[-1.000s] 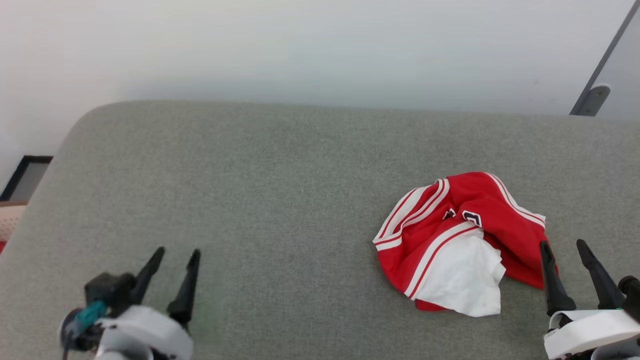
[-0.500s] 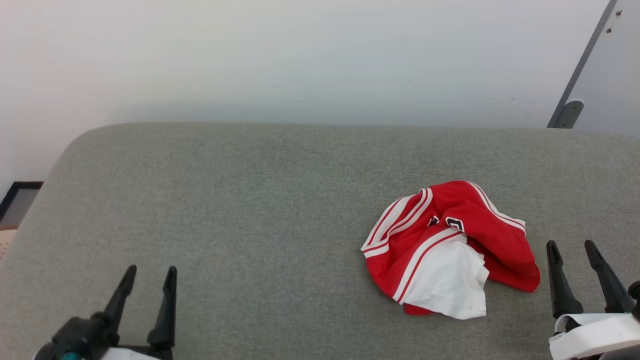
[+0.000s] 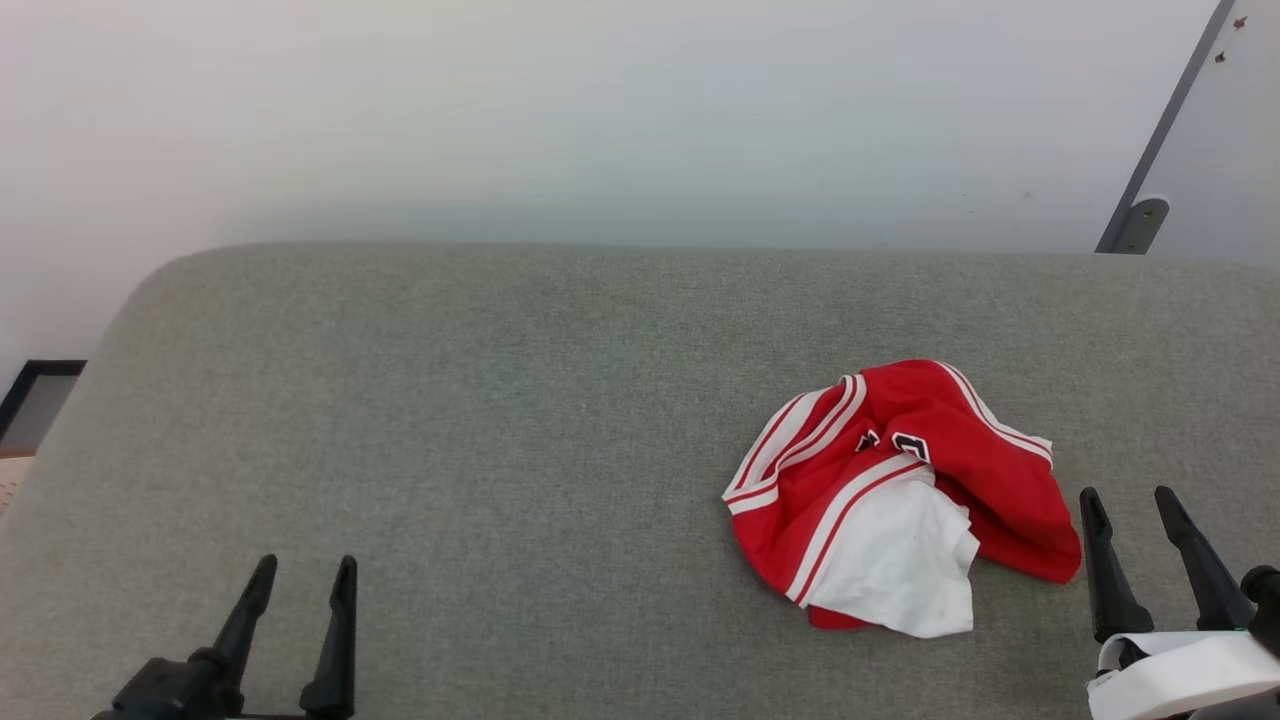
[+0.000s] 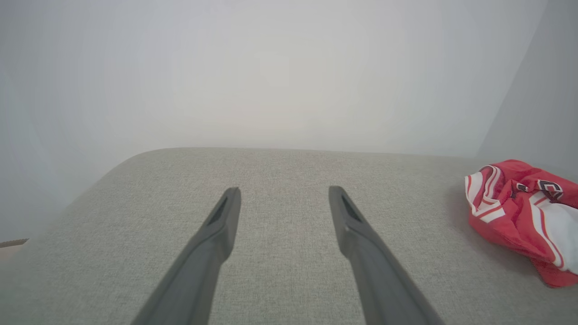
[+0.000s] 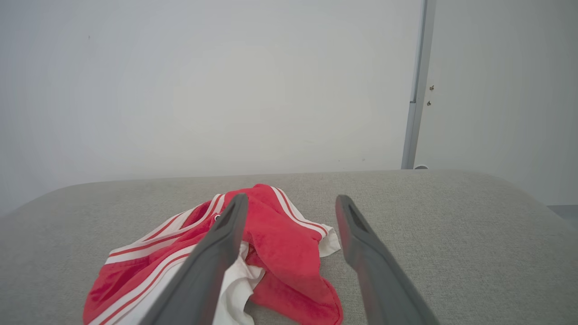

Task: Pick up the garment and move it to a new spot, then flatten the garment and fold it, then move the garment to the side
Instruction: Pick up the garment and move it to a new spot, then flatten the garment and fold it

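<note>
Right gripper [image 3: 1127,496], jaws spread wide and holding nothing, stands at the near right, just beside the right edge of the garment [image 3: 985,470] but not touching it. Left gripper [image 3: 306,563], equally wide and empty, stands at the near left, well apart from the garment.

The garment lies crumpled in a loose heap on the right half of the grey fabric surface [image 3: 500,400], nearer the near edge than the far one. A white sleeve [image 3: 900,570] spills toward the near side, and striped trim [image 3: 790,450] runs along the left.

Handling, as judged: the cloth looks soft, light and limp. It should sag and drape once lifted, and its layers may slip over one another. A raised fold on the red right-hand hump, closest to the right gripper, offers a ready pinch. A grip through several layers should carry the whole heap rather than unroll it.

Hard to make out: the collar, the bottom hem and the second sleeve are buried in the folds. Only a fragment of black lettering [image 3: 905,440] shows, too creased to read. Both grippers are cut off at the near edge of the head view, and in the right wrist view one finger covers part of the heap.
</note>
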